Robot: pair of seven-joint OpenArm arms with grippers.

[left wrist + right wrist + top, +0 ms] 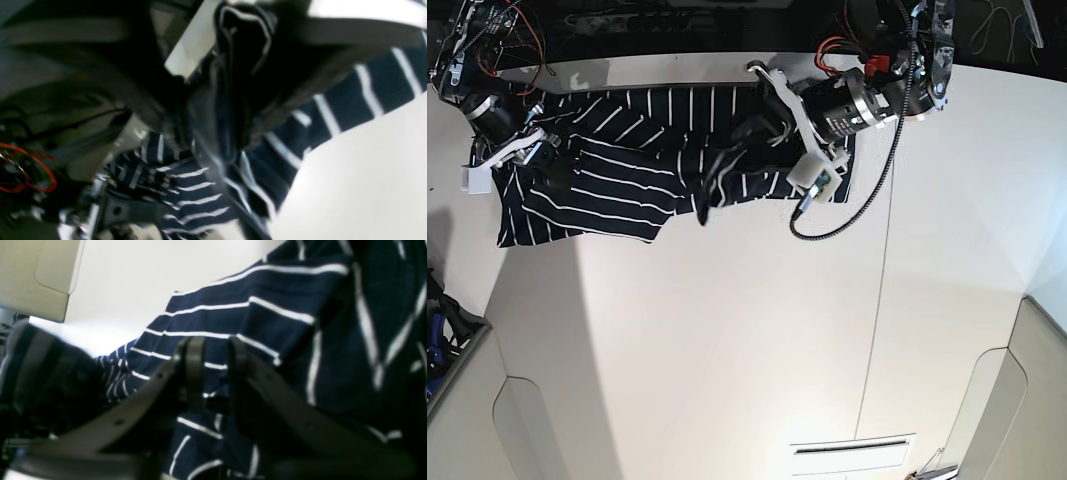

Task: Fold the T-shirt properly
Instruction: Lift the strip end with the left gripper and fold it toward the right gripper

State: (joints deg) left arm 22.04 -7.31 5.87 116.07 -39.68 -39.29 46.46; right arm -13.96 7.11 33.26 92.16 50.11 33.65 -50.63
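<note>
The T-shirt, dark navy with thin white stripes, lies spread along the table's far edge, its middle bunched. My left gripper sits over the shirt's right part. In the left wrist view the gripper is opening around a dark bunch of the T-shirt, which hangs down from the jaws. My right gripper hovers over the shirt's left part. In the right wrist view the gripper has its fingers close together above the T-shirt's fabric.
The white table stretches toward the front. A black cable loops from the left arm over the table. Wires and electronics line the back edge. Beige panels stand at the front right and front left.
</note>
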